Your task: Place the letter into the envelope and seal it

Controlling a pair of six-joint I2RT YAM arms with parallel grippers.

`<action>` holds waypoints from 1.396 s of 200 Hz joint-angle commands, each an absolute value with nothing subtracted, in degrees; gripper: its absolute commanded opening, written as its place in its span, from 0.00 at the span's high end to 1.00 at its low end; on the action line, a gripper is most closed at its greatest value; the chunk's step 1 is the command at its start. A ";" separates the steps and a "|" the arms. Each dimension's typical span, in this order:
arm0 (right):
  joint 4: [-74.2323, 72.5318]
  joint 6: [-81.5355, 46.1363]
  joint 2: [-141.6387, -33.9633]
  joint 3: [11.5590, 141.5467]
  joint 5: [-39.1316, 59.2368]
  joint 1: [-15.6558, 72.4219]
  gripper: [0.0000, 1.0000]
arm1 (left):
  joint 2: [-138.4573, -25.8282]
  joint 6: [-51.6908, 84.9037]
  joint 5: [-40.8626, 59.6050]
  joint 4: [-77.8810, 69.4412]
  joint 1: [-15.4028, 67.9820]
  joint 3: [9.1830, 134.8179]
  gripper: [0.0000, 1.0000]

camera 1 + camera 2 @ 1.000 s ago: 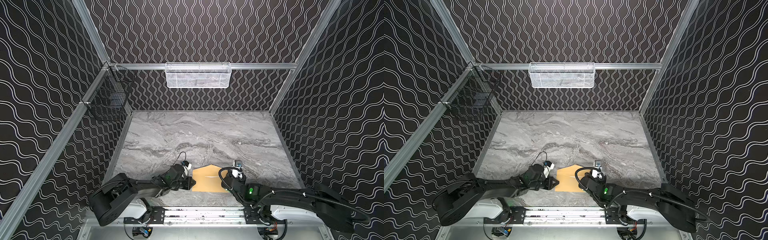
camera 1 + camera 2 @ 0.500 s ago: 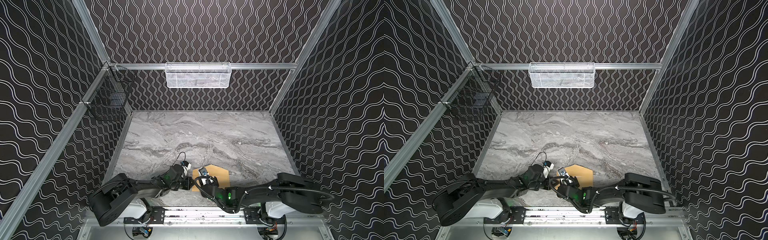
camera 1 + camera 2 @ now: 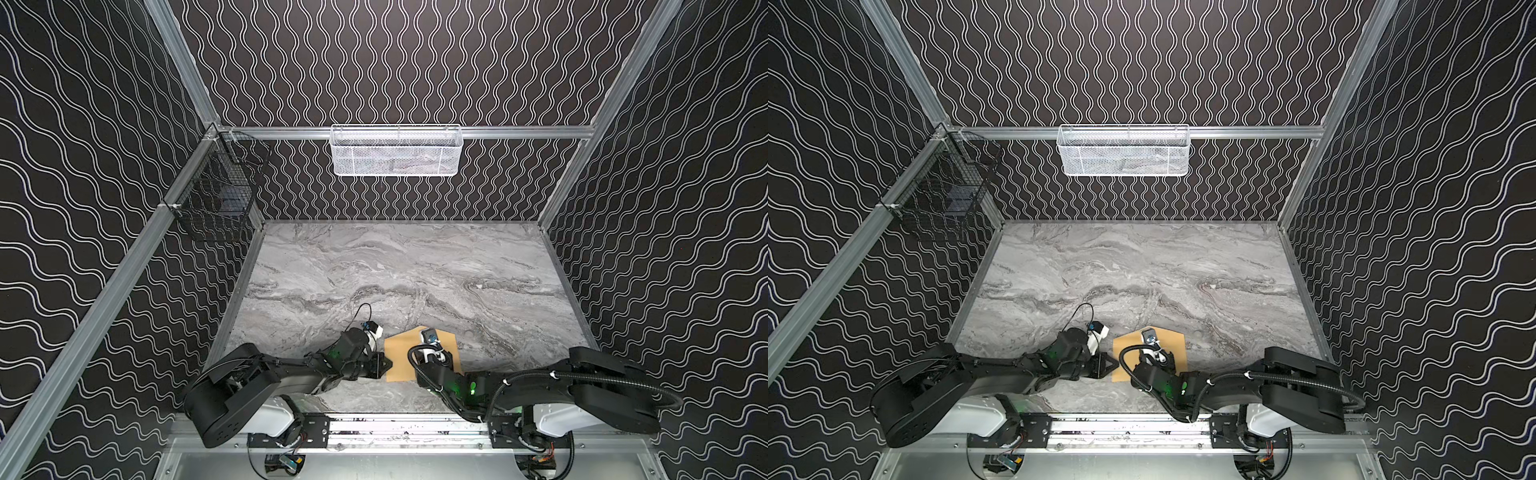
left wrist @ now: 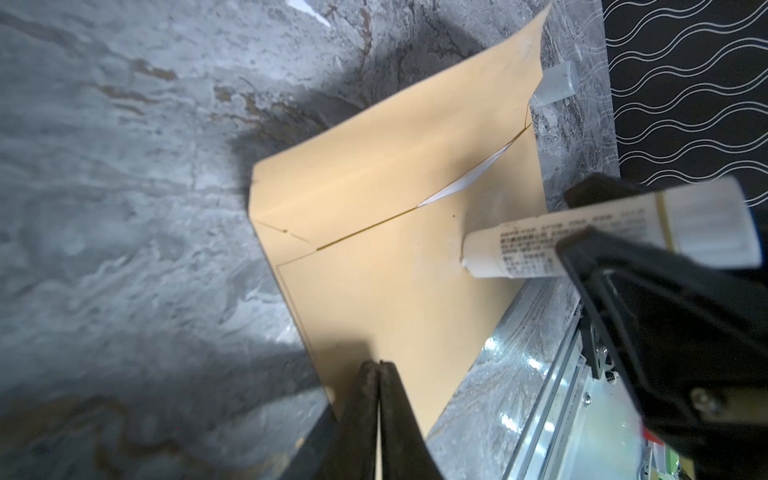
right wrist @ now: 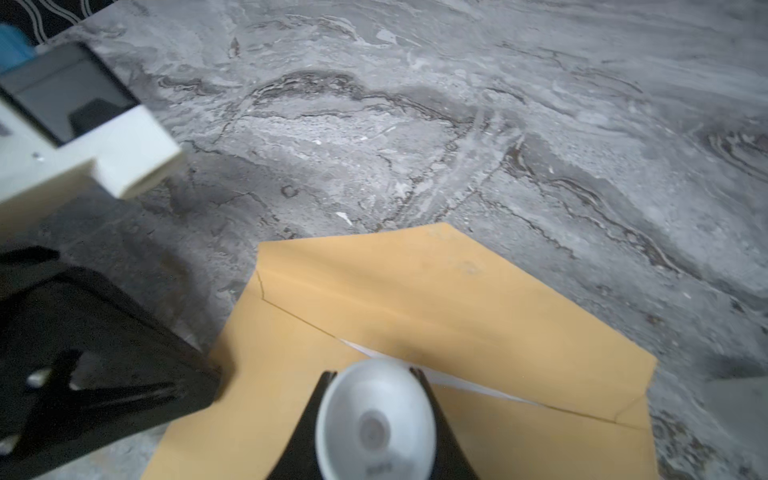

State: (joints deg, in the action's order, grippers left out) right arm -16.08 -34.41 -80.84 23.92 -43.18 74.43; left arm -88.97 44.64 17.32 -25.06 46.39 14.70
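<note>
The tan envelope [image 3: 399, 353] [image 3: 1125, 359] lies flat near the table's front edge, its pointed flap open toward the back. A white sliver of the letter [image 4: 469, 180] [image 5: 457, 384] shows at the envelope's mouth; the rest is hidden inside. My left gripper [image 3: 388, 363] [image 4: 379, 363] is shut, and its tips rest on the envelope's [image 4: 395, 291] left edge. My right gripper [image 3: 434, 360] [image 5: 372, 374] is shut on a white glue stick [image 4: 540, 245] [image 5: 374, 419]. The stick's tip touches the envelope's [image 5: 415, 299] body just below the flap line.
A small white cap [image 4: 557, 85] lies on the marble beyond the envelope's right side. A white mesh basket [image 3: 397, 151] hangs on the back wall, and a black wire basket [image 3: 216, 203] on the left wall. A metal rail [image 3: 395, 424] runs along the front.
The right gripper with the glue stick swept left across the envelope, then came back a little to the right. The left gripper stayed at the envelope's left edge.
</note>
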 commanded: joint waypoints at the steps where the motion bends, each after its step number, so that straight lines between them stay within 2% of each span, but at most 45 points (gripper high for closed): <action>1: 1.05 -41.05 -80.05 22.77 -45.93 72.70 1.00 | -90.26 44.56 13.17 -12.39 46.15 14.06 0.90; 44: 6.83 -45.31 -74.85 21.43 -48.93 70.46 1.00 | -89.92 44.36 13.17 -12.09 46.16 14.15 0.90; 64: 1.25 -36.78 -72.61 21.67 -48.08 70.55 1.00 | -90.33 44.14 13.43 -12.47 46.14 14.15 0.90; 86: -12.90 -24.94 -72.60 21.99 -46.17 73.91 1.00 | -90.70 43.87 13.66 -12.83 46.15 14.25 0.90; 135: -25.80 -15.94 -83.85 29.39 -41.25 77.96 1.00 | -90.79 43.86 13.80 -13.01 46.15 14.24 0.91; 156: -26.34 -16.71 -89.34 30.28 -40.03 77.49 1.00 | -90.66 43.89 13.73 -13.05 46.15 14.14 0.91; 176: -19.29 -21.32 -91.62 30.33 -41.09 76.77 1.00 | -90.28 44.16 13.34 -12.64 46.15 13.97 0.92; 279: -0.10 -42.56 -83.84 21.86 -49.18 69.86 1.00 | -90.97 45.04 12.92 -12.06 46.04 13.97 0.95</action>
State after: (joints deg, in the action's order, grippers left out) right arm -21.19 -35.66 -85.06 24.08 -44.69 71.33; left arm -90.35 44.80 17.98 -27.46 46.24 14.70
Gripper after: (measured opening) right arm 0.259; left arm 0.051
